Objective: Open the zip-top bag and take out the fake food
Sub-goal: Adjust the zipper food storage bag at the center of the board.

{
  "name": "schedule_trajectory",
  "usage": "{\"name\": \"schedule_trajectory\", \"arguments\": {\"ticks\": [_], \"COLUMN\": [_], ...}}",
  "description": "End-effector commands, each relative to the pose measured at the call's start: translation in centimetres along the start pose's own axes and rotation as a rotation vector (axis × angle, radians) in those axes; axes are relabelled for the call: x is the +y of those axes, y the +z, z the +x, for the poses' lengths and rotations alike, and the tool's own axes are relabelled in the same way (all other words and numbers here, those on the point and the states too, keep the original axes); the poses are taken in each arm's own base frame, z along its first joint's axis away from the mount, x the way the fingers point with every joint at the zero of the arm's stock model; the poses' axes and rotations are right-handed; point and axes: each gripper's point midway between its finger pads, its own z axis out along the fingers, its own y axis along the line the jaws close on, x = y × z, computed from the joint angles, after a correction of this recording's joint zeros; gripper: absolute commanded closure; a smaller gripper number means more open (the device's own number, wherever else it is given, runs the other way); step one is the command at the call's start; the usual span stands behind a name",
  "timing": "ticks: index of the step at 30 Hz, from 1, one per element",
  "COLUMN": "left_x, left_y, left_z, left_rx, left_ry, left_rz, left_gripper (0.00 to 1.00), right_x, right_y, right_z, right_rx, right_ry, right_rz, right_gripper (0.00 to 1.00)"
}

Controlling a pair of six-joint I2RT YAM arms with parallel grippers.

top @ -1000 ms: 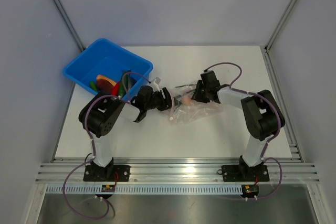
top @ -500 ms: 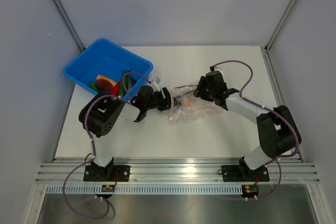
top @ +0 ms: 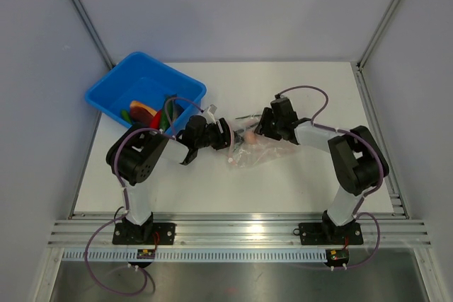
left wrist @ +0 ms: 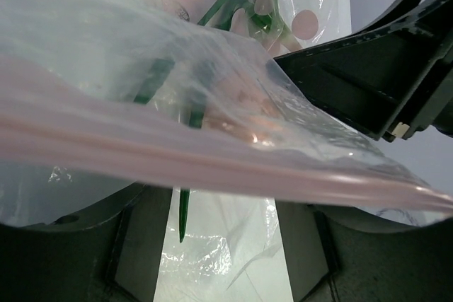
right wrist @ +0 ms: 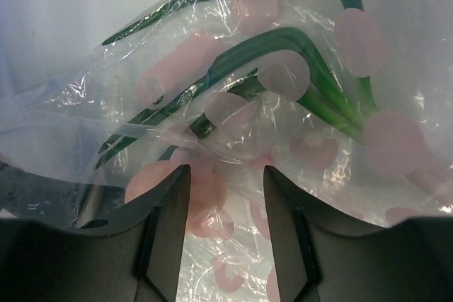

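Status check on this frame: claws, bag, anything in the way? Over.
Left claw open, right claw open, both against the zip-top bag. Bag on table, pinkish ball inside. Blue bin well aside; nothing blocking.

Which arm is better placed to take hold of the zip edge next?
Left. The zip strip of the bag lies straight across the open fingers of the left gripper. The right gripper faces the body of the bag: crinkled film with green stalks and a pinkish ball behind it shows in its view, no strip.

- Clear, crinkly zip-top bag [top: 260, 150] with pinkish zip strip [left wrist: 212, 153], crumpled at frame centre, pinkish ball [top: 249, 134] inside.
- Orange and green fake food [top: 145, 114], heaped upper left.
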Motion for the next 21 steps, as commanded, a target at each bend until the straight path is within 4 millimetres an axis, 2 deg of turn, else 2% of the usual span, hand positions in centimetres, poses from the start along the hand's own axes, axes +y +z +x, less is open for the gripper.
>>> {"name": "schedule_trajectory", "arguments": {"ticks": [1, 4, 11, 21], "left_x": [-2.5, -2.6, -2.4, -1.8], "left_y": [0.2, 0.2, 0.3, 1.2], "left_z": [-1.9, -1.9, -2.1, -1.0], "left_rx": [-0.05, -0.051, -0.056, -0.029], "left_ry": [0.063, 0.063, 0.073, 0.078], "left_rz": [0.066, 0.067, 0.048, 0.01], "left_gripper": [0.39, 0.39, 0.38, 0.34], "right_x": [2.5, 2.5, 3.4, 3.9], "right_y": [0.3, 0.9, 1.7, 1.6], "right_z": [-1.3, 0.5, 2.4, 2.9], "right_rx": [-0.009, 0.063, 0.112, 0.126], "right_ry": [-0.007, -0.039, -0.114, -0.083], "right_rz": [-0.072, -0.045, -0.013, -0.048], "right_gripper": [0.47, 0.5, 0.51, 0.52]}}
